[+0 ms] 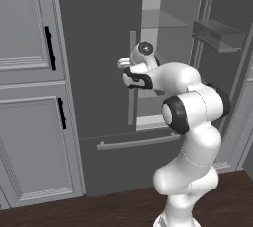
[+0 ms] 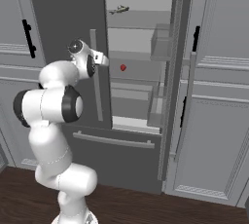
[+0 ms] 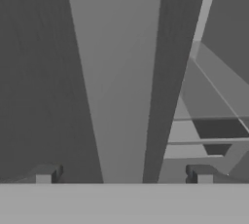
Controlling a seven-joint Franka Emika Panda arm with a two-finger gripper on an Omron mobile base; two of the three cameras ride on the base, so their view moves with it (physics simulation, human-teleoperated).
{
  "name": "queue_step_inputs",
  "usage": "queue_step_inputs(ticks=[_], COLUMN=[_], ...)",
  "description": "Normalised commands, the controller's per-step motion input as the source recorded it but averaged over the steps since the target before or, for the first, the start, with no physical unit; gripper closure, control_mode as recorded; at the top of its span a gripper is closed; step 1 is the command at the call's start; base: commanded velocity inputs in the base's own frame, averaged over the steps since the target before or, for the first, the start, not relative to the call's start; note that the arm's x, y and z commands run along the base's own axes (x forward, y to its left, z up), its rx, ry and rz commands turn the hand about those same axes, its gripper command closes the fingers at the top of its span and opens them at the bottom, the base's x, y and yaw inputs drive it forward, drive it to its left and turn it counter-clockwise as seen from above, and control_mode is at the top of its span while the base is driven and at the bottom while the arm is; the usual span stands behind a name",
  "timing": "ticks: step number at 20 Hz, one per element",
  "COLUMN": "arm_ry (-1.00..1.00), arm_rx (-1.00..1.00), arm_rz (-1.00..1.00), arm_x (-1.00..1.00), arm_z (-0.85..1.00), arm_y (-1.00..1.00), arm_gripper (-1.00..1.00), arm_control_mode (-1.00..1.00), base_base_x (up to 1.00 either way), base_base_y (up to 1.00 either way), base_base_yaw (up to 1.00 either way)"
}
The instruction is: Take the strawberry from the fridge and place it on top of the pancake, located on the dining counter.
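Note:
The fridge [image 1: 94, 48] [image 2: 63, 18] stands with its left door closed and its right door swung open. Inside, the tiny red strawberry [image 2: 123, 67] lies on a middle glass shelf. My gripper [image 1: 123, 64] [image 2: 103, 58] is open at the left door's vertical bar handle [image 1: 132, 80] [image 2: 96, 86] [image 3: 116, 72]. In the hand view the bar runs up between the two fingertips [image 3: 46, 174], which hold nothing. The strawberry sits to the right of my hand, deeper in the fridge. The pancake and the dining counter are out of view.
Light grey panelled cabinets [image 1: 29, 97] [image 2: 214, 121] flank the fridge. The open right door [image 2: 174, 72] carries clear bins [image 1: 217, 33]. A small grey-green item [image 2: 118, 9] lies on the upper shelf. The bottom drawer has a horizontal bar [image 1: 133, 142] [image 2: 112, 140].

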Motion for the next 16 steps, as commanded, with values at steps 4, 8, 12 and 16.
queue_step_inputs(ticks=[4, 8, 12, 16], arm_ry=[0.0, 0.0, -0.03, -0.11], arm_rx=[0.0, 0.0, -0.02, -0.03], arm_rz=[0.0, 0.0, 0.0, 0.0], arm_x=[0.38, 0.33, 0.43, 0.4], arm_z=[0.0, 0.0, -0.19, -0.13], arm_y=[0.03, -0.09, -0.14, -0.01], arm_gripper=[-1.0, -1.0, -1.0, -1.0], arm_control_mode=[-1.0, -1.0, -1.0, -1.0], base_base_x=[0.0, 0.0, 0.0, 0.0], base_base_y=[0.0, 0.0, 0.0, 0.0], base_base_yaw=[0.0, 0.0, 0.0, 0.0])
